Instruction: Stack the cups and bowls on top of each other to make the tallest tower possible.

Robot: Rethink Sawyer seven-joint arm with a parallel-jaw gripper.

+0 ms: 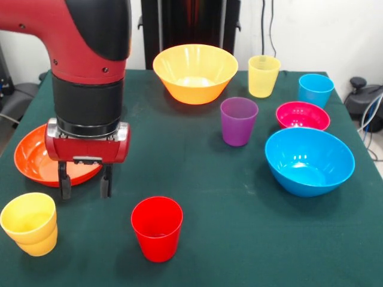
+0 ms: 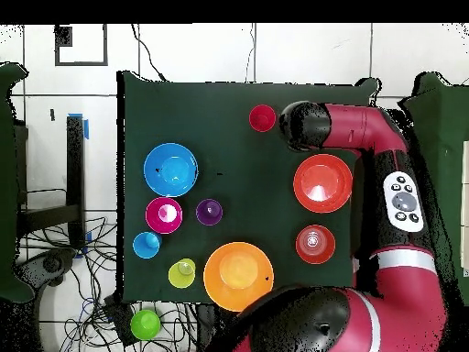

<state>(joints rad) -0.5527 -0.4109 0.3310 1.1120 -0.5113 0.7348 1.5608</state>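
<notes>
Bench (image 1: 197,179) green, nothing stacked into tower. Arm over left side, tool (image 1: 84,182) fingers apart, empty, hovering beside wide orange bowl (image 1: 33,161). Yellow-orange bowl (image 1: 195,73) far centre, blue bowl (image 1: 309,160) right, pink bowl (image 1: 302,115) behind it. Red cup (image 1: 157,228) near front, yellow-orange cup (image 1: 30,223) front left, purple cup (image 1: 239,121) centre, all apart.

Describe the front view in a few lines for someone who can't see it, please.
A red and black robot arm hangs its open gripper low over a green table, between an orange shallow bowl and a red cup. Scattered around, unstacked, are yellow, blue and pink bowls and purple, blue and yellow cups.
</notes>
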